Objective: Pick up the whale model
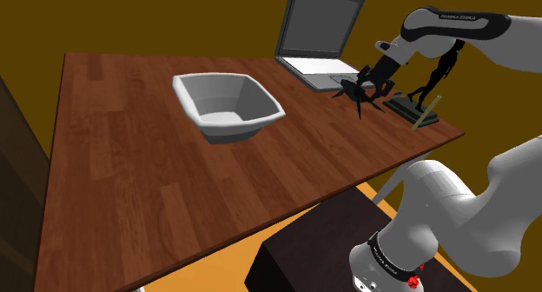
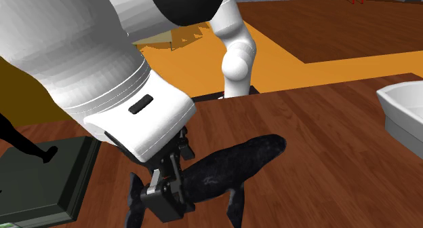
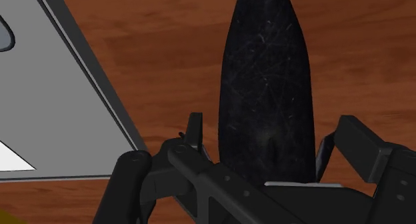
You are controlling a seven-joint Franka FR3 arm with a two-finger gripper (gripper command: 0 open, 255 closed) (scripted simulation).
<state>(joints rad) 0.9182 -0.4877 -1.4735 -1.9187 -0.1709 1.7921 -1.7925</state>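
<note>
black whale [image 3: 267, 83] lies on wood table [image 3: 167, 49], near laptop [image 3: 60, 109]. gripper [image 3: 273, 133] spread, straddling whale toward one end, not clasping. risks: rounded body squirts out on closing; off-centre hold lets far end droop, twist free.

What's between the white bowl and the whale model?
Only bare wooden tabletop separates the white bowl from the black whale model, per the shoulder view; the open laptop sits off that stretch.

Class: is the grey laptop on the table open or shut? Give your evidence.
Open: the grey laptop has its screen raised above its flat keyboard base on the brown wooden table.
</note>
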